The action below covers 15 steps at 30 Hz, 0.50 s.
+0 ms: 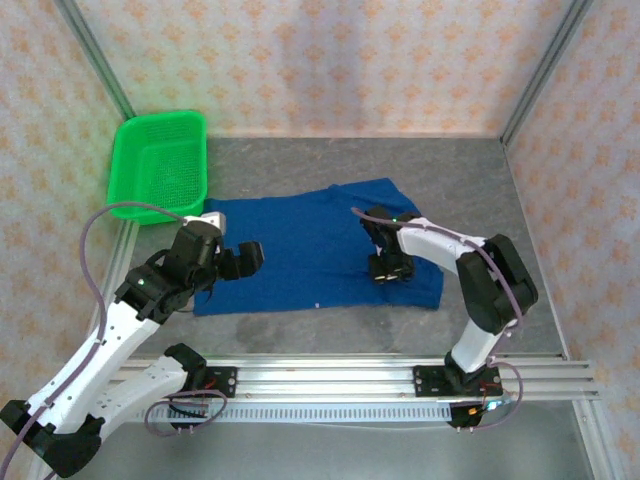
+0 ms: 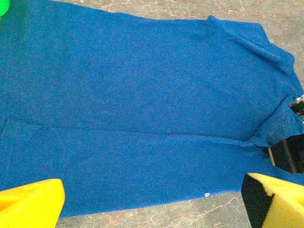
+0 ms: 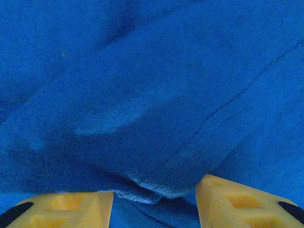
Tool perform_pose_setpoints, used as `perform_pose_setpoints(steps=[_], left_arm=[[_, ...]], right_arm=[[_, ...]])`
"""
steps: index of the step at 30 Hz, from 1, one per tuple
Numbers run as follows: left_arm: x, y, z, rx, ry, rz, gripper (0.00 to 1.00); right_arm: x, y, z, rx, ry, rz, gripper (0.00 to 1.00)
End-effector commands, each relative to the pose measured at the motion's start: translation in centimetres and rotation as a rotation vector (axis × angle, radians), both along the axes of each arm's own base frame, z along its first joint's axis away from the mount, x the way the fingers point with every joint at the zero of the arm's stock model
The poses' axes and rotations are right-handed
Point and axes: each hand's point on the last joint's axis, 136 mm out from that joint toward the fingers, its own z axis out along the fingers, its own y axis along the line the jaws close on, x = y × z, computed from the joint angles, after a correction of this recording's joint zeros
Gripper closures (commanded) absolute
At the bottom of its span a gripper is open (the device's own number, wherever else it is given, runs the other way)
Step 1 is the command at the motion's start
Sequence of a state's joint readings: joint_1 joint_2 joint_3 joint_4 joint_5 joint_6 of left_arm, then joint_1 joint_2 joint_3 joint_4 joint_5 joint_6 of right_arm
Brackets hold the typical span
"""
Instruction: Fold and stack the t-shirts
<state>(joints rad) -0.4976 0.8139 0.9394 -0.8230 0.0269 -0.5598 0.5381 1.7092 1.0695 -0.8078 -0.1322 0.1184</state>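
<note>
Blue t-shirt (image 1: 300,250) spread flat on the middle of the table, one arm at each end.
The grey table (image 1: 480,180) carries the t-shirt across its middle, plain side up, its long side running left to right and its near edge short of the table's near edge. A green basket (image 1: 160,170) sits in the far left corner, close to the t-shirt's far left corner. The left gripper (image 1: 248,260) hovers over the t-shirt's left edge, jaws spread wide and clear of the cloth. The right gripper (image 1: 390,268) is down on the t-shirt's right part, near its near right corner, jaws apart on either side of a raised fold of the cloth's edge, not closed on it.
</note>
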Motion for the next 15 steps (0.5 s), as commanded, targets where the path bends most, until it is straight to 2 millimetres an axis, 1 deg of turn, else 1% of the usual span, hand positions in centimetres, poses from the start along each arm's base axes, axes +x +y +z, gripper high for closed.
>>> perform_pose_setpoints(steps=[1, 5, 11, 15], left_arm=[[-0.5, 0.7, -0.5, 0.025, 0.013, 0.029, 0.03], [-0.6, 0.7, -0.7, 0.024, 0.017, 0.029, 0.03], [-0.6, 0.9, -1.1, 0.03, 0.021, 0.032, 0.03], [-0.6, 0.9, -1.2, 0.034, 0.024, 0.03, 0.03]], right_arm=[[1.3, 0.0, 0.7, -0.041, -0.032, 0.028, 0.54], [1.7, 0.4, 0.6, -0.041, -0.025, 0.038, 0.57], [2.0, 0.4, 0.1, -0.049, -0.017, 0.038, 0.67], [3.0, 0.2, 0.9, -0.073, -0.06, 0.035, 0.75]])
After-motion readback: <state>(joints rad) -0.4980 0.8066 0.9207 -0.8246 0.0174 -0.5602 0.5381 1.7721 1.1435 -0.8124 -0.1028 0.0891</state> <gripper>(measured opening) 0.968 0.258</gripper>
